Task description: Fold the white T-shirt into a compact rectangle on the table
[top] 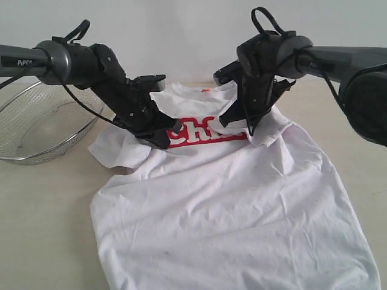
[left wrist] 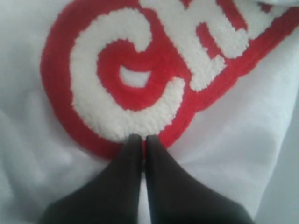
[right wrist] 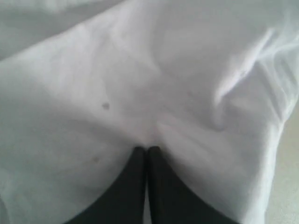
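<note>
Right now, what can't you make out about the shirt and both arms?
1. Red lettering on the white T-shirt: exterior view, both ends covered by the left end effector and right end effector.
2. Shirt's hem: exterior view, cut off by the bottom edge.
3. Whether the shut tips pinch cloth: both wrist views, blurred and too close.
4. Wire basket: exterior view, cut by the left edge.

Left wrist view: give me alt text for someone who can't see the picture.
The left gripper, its black fingers shut together, meets the red border of fuzzy red-and-white "CH" lettering on a white T-shirt. A strip of table shows beside the shirt.
</note>
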Robot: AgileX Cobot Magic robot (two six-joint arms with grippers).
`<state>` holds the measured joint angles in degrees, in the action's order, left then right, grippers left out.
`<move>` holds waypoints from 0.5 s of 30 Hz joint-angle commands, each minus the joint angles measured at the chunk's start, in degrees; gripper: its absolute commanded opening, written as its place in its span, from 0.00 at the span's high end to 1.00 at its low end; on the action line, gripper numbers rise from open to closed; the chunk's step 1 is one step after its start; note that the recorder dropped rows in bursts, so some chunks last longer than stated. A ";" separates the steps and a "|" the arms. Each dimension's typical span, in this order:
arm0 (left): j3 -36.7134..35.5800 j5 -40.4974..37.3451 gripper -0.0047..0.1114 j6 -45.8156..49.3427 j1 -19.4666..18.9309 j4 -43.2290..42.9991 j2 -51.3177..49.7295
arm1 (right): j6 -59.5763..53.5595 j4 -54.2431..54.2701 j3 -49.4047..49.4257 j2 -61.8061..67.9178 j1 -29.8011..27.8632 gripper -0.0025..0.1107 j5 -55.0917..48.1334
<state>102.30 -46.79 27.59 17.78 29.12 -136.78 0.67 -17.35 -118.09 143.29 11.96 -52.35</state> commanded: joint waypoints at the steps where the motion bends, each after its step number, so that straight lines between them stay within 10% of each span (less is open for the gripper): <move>1: -0.29 2.01 0.92 -0.58 0.23 -1.06 -3.28 | 0.43 -3.14 1.42 4.51 -5.82 0.98 -0.76; 15: 9.47 -3.44 0.92 -0.37 0.80 0.20 -0.57 | -5.18 4.02 1.42 -5.56 -7.91 0.98 -5.49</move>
<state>110.41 -47.63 27.07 18.49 30.18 -139.57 -2.04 -14.07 -117.50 141.00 4.60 -52.12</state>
